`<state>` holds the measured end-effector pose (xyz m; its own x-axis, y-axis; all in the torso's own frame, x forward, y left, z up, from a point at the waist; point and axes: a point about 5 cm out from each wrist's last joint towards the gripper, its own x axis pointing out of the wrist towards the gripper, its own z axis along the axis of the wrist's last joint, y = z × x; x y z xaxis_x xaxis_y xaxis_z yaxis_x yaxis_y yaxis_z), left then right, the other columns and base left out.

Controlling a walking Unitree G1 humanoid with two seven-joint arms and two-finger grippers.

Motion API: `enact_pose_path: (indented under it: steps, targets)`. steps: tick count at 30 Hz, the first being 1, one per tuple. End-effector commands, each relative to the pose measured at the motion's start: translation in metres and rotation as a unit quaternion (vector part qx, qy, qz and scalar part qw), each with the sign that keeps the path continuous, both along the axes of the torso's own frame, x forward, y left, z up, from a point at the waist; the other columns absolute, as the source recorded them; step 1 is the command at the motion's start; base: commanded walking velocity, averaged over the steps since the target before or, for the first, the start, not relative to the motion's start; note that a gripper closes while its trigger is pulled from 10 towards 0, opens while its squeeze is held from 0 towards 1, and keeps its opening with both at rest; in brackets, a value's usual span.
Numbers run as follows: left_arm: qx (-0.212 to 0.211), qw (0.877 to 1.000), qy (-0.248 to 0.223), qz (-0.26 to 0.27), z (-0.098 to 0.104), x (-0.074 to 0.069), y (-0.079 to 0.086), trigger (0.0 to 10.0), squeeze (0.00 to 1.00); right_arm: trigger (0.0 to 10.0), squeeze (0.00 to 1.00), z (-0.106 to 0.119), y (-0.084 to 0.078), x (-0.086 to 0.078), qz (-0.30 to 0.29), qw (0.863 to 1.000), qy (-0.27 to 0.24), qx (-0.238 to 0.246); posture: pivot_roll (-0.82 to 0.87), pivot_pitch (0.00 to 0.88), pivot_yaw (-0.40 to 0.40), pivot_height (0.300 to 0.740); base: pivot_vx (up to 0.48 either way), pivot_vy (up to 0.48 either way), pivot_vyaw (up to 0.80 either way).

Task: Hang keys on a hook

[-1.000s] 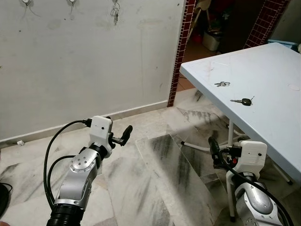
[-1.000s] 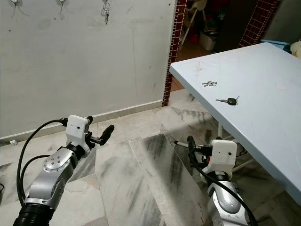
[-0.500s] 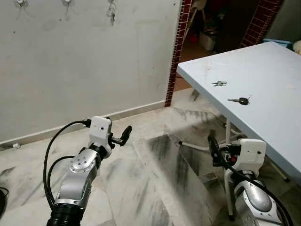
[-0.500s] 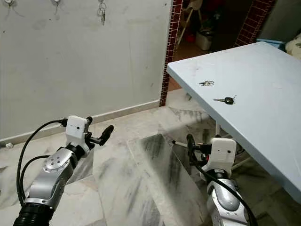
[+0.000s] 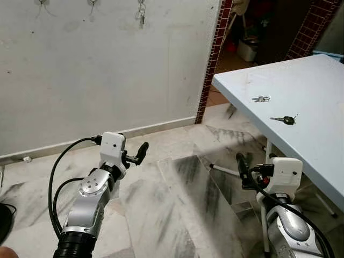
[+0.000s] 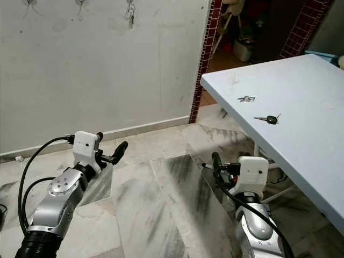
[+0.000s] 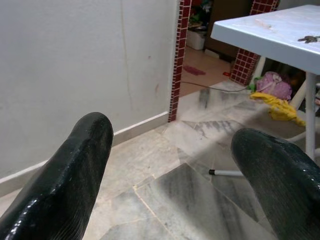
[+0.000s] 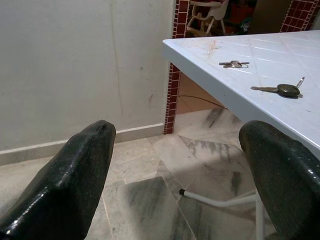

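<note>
Sitting on the pale blue table (image 5: 317, 134) are two keys: a silver bunch (image 5: 261, 99) and a black-headed key (image 5: 285, 120), well beyond the right gripper (image 5: 243, 171). Both it and the left gripper (image 5: 141, 152) hover spread, holding nothing.

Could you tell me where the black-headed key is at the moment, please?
The black-headed key lies on the pale blue table, to the robot's right, just nearer than the small silver keys.
</note>
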<state>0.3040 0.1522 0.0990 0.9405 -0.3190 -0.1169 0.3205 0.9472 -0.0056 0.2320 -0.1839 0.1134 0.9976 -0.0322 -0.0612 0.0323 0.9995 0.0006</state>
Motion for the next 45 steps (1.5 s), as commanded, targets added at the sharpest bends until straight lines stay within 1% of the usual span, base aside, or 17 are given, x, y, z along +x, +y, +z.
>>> enact_pose_path:
  steps: [1, 33, 45]
  targets:
    - [-0.002, 1.000, 0.005, 0.002, -0.0004, 0.0001, -0.0004, 10.0, 0.00, 10.0, 0.00, -0.0001, -0.0015, -0.0008, -0.002, 1.000, -0.001, -0.004, 0.07, 0.000, -0.031, 0.740, 0.000, -0.285, 0.00]
    - [-0.002, 1.000, 0.004, 0.003, -0.0004, -0.0006, 0.0000, 10.0, 0.00, 10.0, 0.00, -0.0003, -0.0026, -0.0020, -0.003, 1.000, 0.001, -0.008, 0.06, 0.000, -0.034, 0.740, 0.000, -0.413, 0.00]
    - [-0.011, 1.000, -0.004, 0.012, 0.0031, 0.0021, -0.0002, 10.0, 0.00, 10.0, 0.00, -0.0006, -0.0029, -0.0018, -0.003, 1.000, 0.002, -0.010, 0.06, 0.000, -0.037, 0.740, 0.000, -0.042, 0.00]
